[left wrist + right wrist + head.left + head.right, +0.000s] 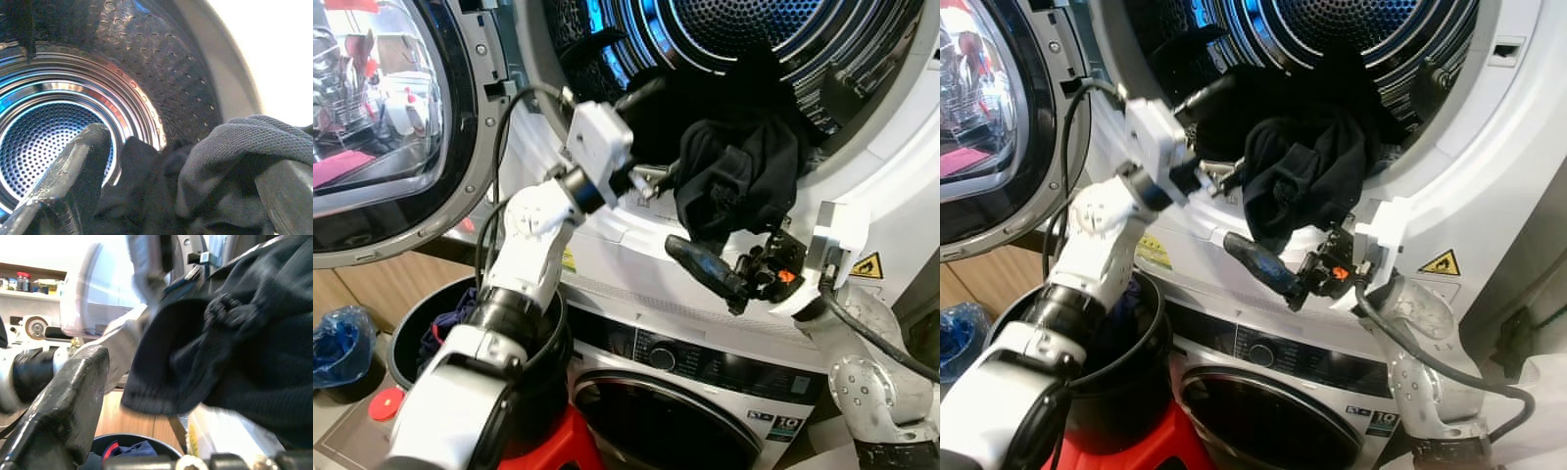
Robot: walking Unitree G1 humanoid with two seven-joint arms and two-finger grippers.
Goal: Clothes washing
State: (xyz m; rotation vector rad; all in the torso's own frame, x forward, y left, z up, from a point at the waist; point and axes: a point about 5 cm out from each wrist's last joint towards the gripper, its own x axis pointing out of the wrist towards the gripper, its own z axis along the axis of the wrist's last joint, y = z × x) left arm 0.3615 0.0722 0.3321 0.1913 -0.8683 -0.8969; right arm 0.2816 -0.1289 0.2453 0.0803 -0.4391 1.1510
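Garment: black garment (739, 176) draped over the drum (754, 39) lip, long axis hanging 12-to-6.
Left gripper (651, 147): spread wide, garment at 3 o'clock.
Right gripper (729, 269): wide, garment at 12, nearer.

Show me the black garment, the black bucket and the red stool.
black garment (739, 176), left eye view, bunched middle.
black bucket (406, 338), left eye view, left rim.
red stool (558, 448), left eye view, top edge.

Silver-white arms, black cables, long black jaws, orange spot.
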